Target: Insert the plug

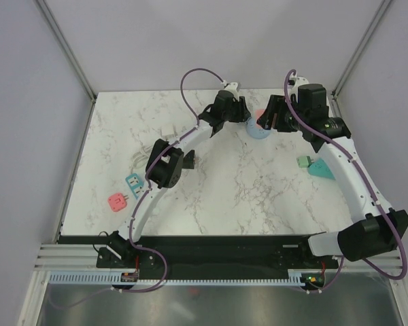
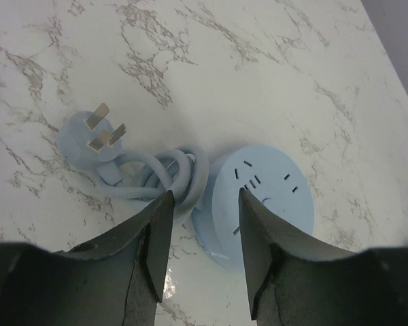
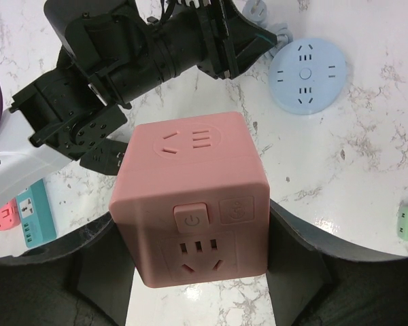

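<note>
A light blue plug [image 2: 95, 139] lies prongs-up on the marble table, its coiled cable [image 2: 162, 174] running to a round light blue socket [image 2: 262, 204]. My left gripper [image 2: 202, 231] is open and empty, hovering just above the gap between the coil and the round socket. It reaches in at the table's far middle [image 1: 232, 112]. My right gripper [image 3: 197, 268] is shut on a pink cube socket [image 3: 190, 204] and holds it above the table, next to the round socket [image 3: 307, 76]. The cube shows as a pink patch [image 1: 260, 114] at the right gripper [image 1: 270, 117].
At the left front lie a pink adapter [image 1: 115, 202] and a teal power strip [image 1: 134, 183]. A green adapter [image 1: 304, 161] and a teal triangular piece [image 1: 321, 170] lie on the right. A small white item [image 1: 166, 130] lies left of the left arm.
</note>
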`<state>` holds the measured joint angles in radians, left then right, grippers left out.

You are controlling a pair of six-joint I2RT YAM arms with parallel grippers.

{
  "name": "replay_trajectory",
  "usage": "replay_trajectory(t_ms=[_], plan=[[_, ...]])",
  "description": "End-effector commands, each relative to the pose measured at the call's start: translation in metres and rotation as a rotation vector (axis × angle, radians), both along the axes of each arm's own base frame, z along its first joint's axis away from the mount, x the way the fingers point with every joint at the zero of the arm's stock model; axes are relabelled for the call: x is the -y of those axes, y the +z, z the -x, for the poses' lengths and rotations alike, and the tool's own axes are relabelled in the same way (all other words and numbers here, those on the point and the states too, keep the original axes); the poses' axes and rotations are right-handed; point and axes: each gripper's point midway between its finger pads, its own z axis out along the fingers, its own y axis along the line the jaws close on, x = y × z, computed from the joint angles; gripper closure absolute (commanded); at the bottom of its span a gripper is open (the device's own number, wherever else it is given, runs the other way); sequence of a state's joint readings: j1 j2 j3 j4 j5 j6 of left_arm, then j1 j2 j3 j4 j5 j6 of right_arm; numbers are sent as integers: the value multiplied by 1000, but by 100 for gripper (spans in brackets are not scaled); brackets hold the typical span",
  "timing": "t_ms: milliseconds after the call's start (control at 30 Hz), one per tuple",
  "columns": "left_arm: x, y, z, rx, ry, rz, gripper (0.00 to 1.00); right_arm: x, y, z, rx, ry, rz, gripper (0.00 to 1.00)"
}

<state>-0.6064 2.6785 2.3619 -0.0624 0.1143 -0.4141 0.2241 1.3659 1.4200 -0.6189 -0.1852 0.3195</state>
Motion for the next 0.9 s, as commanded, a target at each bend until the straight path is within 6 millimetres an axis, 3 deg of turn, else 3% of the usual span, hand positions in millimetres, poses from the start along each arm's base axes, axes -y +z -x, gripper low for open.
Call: replay_trajectory(t_ms=[0, 367, 433, 467, 500, 633, 867], plan=[[4, 19, -16, -9, 62, 135, 50, -1, 36, -2, 120, 15, -31, 100], [15, 5, -3, -92, 31, 173, 54, 2, 39, 1, 132, 2, -28, 100], [18, 5, 4, -103, 10, 173, 55, 7, 40, 1, 135, -20, -23, 100], [20, 17, 8, -95, -2, 182, 56, 9, 41, 1, 137, -29, -17, 100], [20, 11, 14, -114, -12, 171, 57, 11, 39, 1, 128, -41, -8, 100], [24, 15, 33, -111, -43, 133, 59, 20, 36, -4, 99, -88, 12, 100], [29, 9, 49, -136, -86, 105, 68, 20, 34, 3, 83, -101, -12, 100]])
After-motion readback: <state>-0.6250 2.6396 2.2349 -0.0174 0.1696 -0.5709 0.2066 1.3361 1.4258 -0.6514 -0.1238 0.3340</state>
